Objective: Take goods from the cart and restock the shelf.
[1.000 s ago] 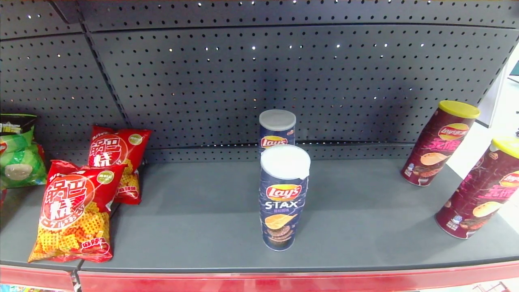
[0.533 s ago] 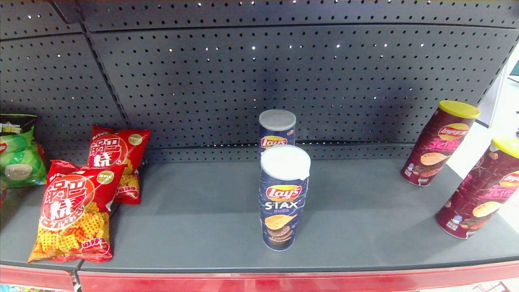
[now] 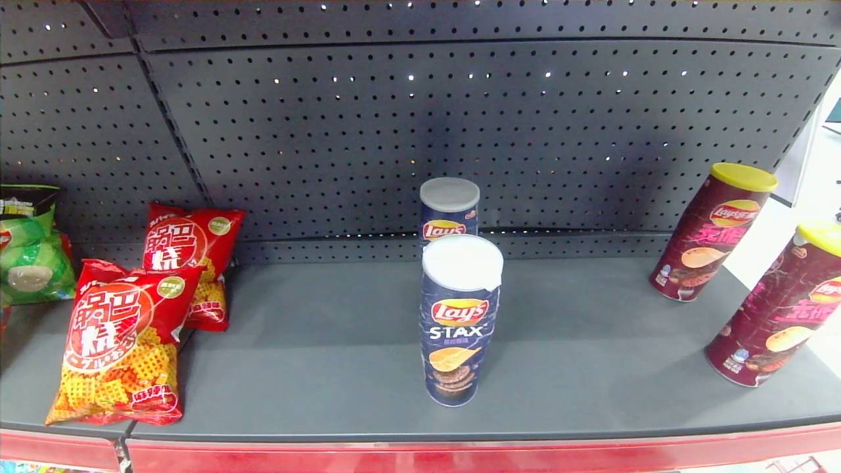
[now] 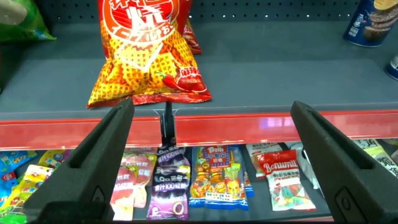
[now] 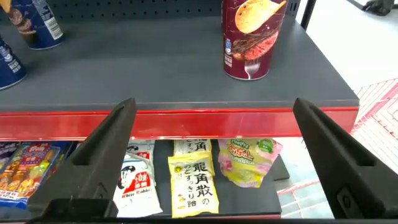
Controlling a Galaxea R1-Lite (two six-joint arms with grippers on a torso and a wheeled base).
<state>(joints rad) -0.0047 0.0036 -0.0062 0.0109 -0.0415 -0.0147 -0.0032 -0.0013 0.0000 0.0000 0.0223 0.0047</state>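
Note:
On the grey shelf (image 3: 578,368) two dark blue chip cans stand in a row, one in front (image 3: 460,322) and one behind (image 3: 449,207). Two maroon cans with yellow lids (image 3: 711,231) (image 3: 775,305) stand at the right end. Two red and yellow snack bags (image 3: 121,341) (image 3: 197,259) lean at the left, the front one also in the left wrist view (image 4: 146,53). My left gripper (image 4: 211,155) hangs open below the shelf's red front edge (image 4: 211,119), facing that bag. My right gripper (image 5: 211,155) hangs open below the same edge (image 5: 186,118), facing a maroon can (image 5: 252,37).
A green bag (image 3: 29,246) sits at the far left. The perforated back panel (image 3: 420,131) closes the shelf behind. Small candy and snack packets (image 4: 214,177) (image 5: 193,180) lie on the tier below. Bare shelf lies between the blue cans and the maroon cans.

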